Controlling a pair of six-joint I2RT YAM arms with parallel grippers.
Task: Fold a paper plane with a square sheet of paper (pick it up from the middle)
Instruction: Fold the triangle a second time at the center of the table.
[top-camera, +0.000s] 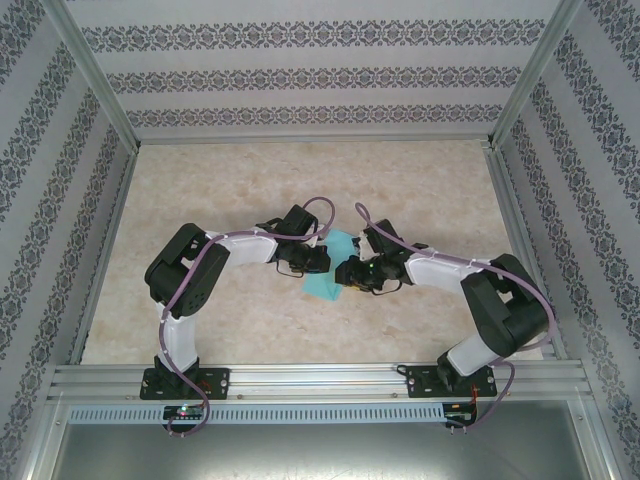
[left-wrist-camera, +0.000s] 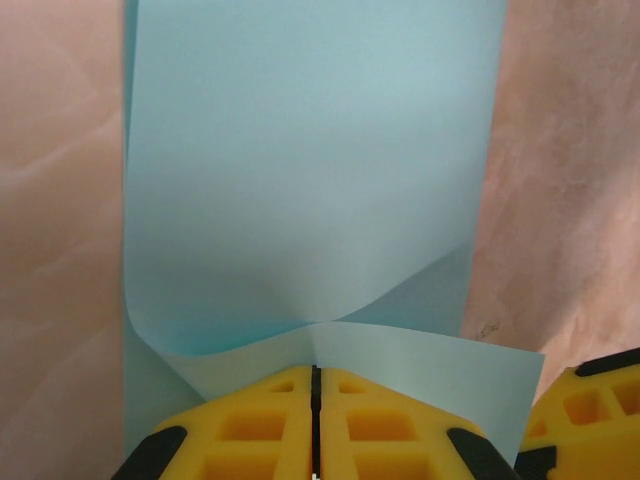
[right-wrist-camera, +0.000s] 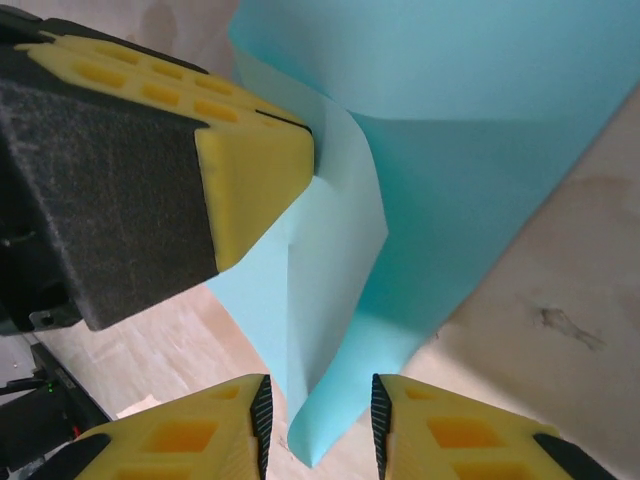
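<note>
- The jaws of the left gripper (left-wrist-camera: 315, 390) are pressed fully together. They pinch the square sheet of paper (left-wrist-camera: 310, 170) near its middle, and no gap shows between the two yellow fingers.
- The jaws of the right gripper (right-wrist-camera: 318, 405) stand a little apart. The lowest corner of the sheet hangs in the gap, but neither pad presses on it, so I judge that this gripper holds nothing.
- The two grippers are very near each other. In the right wrist view the left gripper's yellow tip is above and to the left of the right gripper's fingers, with the paper running down between them.
- The sheet is lifted off the table (top-camera: 250, 180), over its middle part between the two arms, but most of it rests on the table, held by the left grip. It curves softly. Whether the bend in it is already a sharp crease, I cannot tell.
- The step in hand is, I think, a new hold by the right gripper to prepare a fold. No pointed shape is there yet, so the task looks early.
- To do it well, the left grip must be firm, because it is the only hold on the paper. The right jaws should close only when the paper sits deep between the pads, not just at the corner tip.
- The paper is thin. Pulling the grippers apart could tear it or make it slip.
</note>
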